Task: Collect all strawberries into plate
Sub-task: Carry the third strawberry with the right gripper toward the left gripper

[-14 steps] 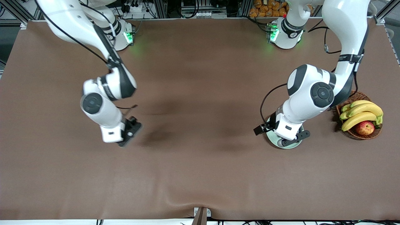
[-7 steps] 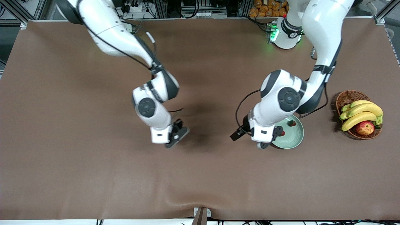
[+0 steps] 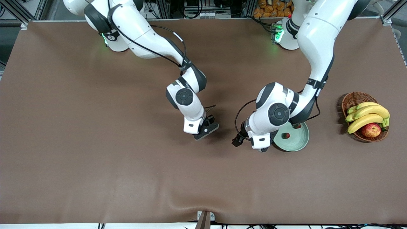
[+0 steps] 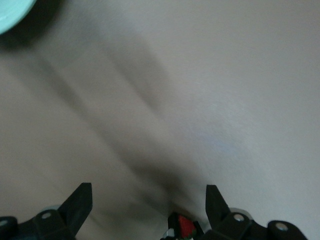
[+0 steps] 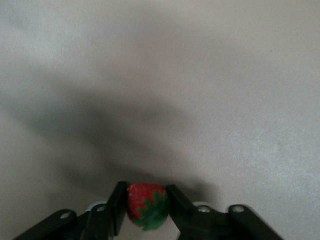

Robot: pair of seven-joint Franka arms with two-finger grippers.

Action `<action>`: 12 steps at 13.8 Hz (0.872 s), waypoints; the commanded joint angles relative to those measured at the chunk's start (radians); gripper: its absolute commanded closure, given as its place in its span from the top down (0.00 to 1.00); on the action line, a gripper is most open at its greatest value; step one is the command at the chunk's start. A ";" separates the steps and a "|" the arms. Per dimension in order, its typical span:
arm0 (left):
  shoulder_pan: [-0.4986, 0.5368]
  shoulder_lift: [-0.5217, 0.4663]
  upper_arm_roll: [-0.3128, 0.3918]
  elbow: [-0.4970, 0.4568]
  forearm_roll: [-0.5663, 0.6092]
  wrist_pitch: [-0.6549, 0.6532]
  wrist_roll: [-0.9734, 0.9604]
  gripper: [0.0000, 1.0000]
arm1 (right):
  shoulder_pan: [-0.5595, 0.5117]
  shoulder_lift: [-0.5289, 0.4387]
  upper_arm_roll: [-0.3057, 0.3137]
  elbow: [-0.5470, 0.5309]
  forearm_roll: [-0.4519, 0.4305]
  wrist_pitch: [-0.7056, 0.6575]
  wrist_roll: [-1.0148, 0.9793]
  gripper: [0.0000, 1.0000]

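The right gripper [image 5: 146,202] is pinching a strawberry [image 5: 146,206] between its fingers over bare table [image 3: 95,159] mid-table. The left gripper [image 4: 148,200], fingers spread wide and holding nothing, is hanging just beside the plate [image 3: 297,140], where two strawberries [image 3: 286,135] are lying.

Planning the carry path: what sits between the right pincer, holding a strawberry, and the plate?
Front view: the left arm's wrist and its open left pincer hang there, just beside the plate; the rest is bare tablecloth.
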 commanded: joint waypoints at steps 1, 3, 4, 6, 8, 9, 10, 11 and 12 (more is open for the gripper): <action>-0.033 0.027 0.001 0.030 0.020 0.047 -0.142 1.00 | -0.008 -0.014 -0.005 0.036 0.020 -0.027 0.007 1.00; -0.055 0.058 0.001 0.033 0.022 0.104 -0.210 1.00 | -0.028 -0.067 -0.011 0.031 0.018 -0.120 0.007 1.00; -0.067 0.070 0.001 0.035 0.019 0.136 -0.231 1.00 | -0.046 -0.099 -0.013 0.033 0.018 -0.163 0.007 1.00; -0.099 0.105 0.001 0.046 0.016 0.229 -0.279 1.00 | -0.106 -0.176 -0.014 0.030 0.018 -0.261 0.001 1.00; -0.157 0.164 0.001 0.096 0.024 0.265 -0.319 1.00 | -0.192 -0.257 -0.016 0.010 0.012 -0.393 -0.001 1.00; -0.179 0.182 0.014 0.115 0.022 0.267 -0.320 1.00 | -0.244 -0.311 -0.016 -0.011 0.012 -0.441 0.001 1.00; -0.217 0.199 0.042 0.130 0.019 0.268 -0.325 1.00 | -0.289 -0.365 -0.016 -0.039 0.009 -0.487 0.001 1.00; -0.257 0.217 0.072 0.153 0.019 0.270 -0.346 1.00 | -0.338 -0.414 -0.023 -0.048 0.009 -0.542 0.001 1.00; -0.291 0.231 0.097 0.167 0.019 0.270 -0.366 1.00 | -0.379 -0.452 -0.028 -0.049 0.007 -0.605 -0.001 1.00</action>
